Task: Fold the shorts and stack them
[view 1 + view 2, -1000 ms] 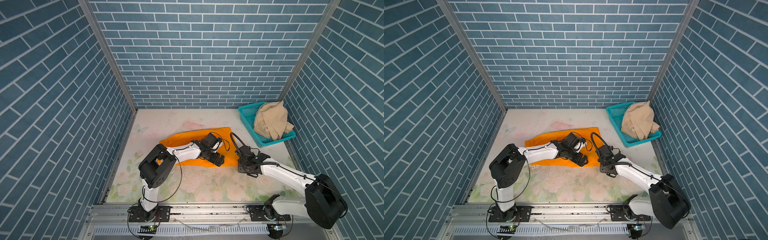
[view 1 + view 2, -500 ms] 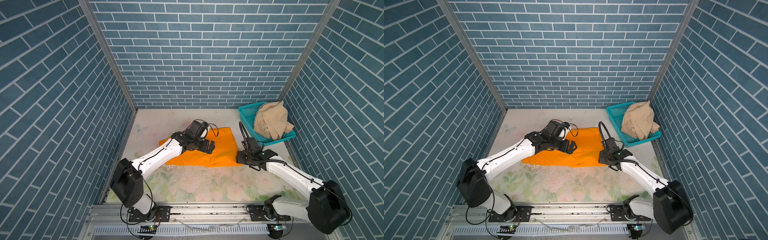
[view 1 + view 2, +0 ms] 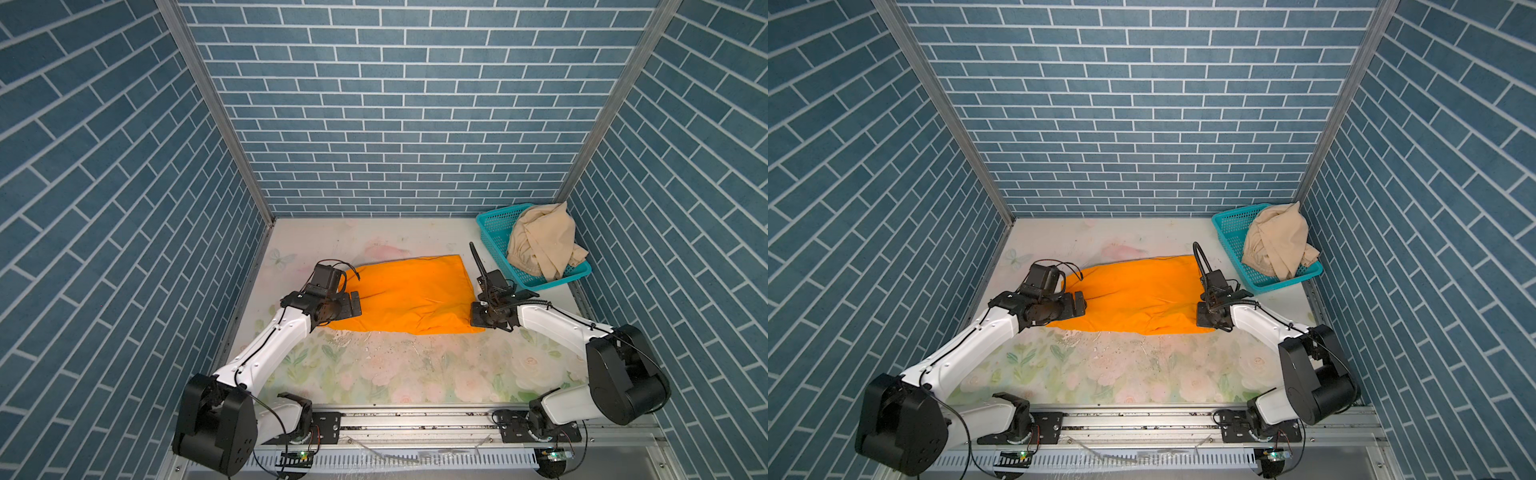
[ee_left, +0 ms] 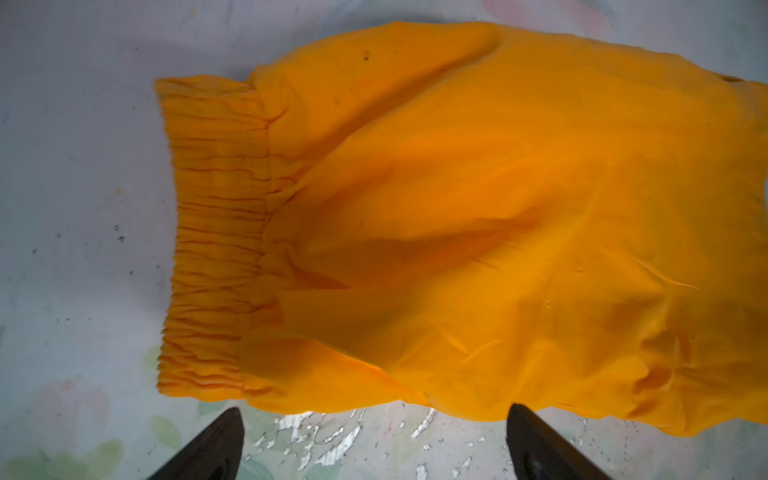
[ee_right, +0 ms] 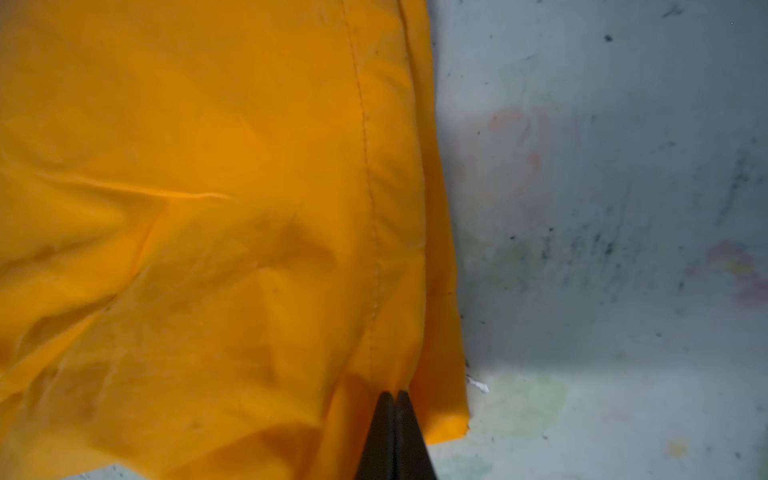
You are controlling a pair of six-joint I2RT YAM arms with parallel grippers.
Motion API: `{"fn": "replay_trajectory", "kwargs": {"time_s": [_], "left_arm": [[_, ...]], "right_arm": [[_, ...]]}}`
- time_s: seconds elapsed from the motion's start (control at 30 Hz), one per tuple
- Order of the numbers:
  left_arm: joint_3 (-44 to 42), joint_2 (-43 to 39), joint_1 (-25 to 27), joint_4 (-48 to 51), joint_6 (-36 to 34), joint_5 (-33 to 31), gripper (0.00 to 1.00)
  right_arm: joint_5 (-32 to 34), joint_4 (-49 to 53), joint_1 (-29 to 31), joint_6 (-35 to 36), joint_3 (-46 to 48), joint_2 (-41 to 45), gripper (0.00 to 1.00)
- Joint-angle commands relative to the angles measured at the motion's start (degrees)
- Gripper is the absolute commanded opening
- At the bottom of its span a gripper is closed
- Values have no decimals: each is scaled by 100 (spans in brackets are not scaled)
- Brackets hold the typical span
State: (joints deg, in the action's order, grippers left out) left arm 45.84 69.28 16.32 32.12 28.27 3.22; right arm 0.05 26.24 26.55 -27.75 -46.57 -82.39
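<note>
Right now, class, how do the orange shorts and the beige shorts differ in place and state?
The orange shorts lie spread on the table; the beige shorts sit crumpled in the teal basket. The right gripper pinches the orange shorts' hem corner; no gripper touches the beige shorts. Both are soft cloth, not yet stacked.

The walls (image 3: 395,124) are covered in a slate-blue brick pattern with white mortar lines. The tabletop (image 3: 415,374) is printed with a faded floral design on off-white — pale pink roses, green leaves, a faint butterfly — and is speckled with dark marks. The orange shorts (image 3: 411,297) are shown in plain bright orange. The beige shorts (image 3: 540,241) are pale tan. The basket (image 3: 492,226) is coloured teal. The left arm (image 3: 274,345) and right arm (image 3: 557,328) are finished in white with black joints.
</note>
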Motion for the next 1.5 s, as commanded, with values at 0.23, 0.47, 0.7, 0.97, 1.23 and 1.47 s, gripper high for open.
{"fn": "replay_trajectory", "kwargs": {"time_s": [0.23,0.47,0.7,0.97,1.23,1.47], "left_arm": [[-389,347,-502,-259,-6,-31,100],[-495,574,-507,-615,-32,350,100],[-506,637,-507,-559,-103,301,100],[-445,781,-520,-550,-181,277,100],[-568,872,-648,-579,-216,58,100],[-674,1185,-992,-509,-200,51,100]], "right_arm": [[798,1395,-18,157,-155,386,0],[404,1441,-18,-29,-116,402,28],[91,433,-66,-134,326,967,57],[-274,-222,-76,-170,633,148,48],[372,362,-80,281,110,185,0],[900,681,-80,651,25,504,0]]}}
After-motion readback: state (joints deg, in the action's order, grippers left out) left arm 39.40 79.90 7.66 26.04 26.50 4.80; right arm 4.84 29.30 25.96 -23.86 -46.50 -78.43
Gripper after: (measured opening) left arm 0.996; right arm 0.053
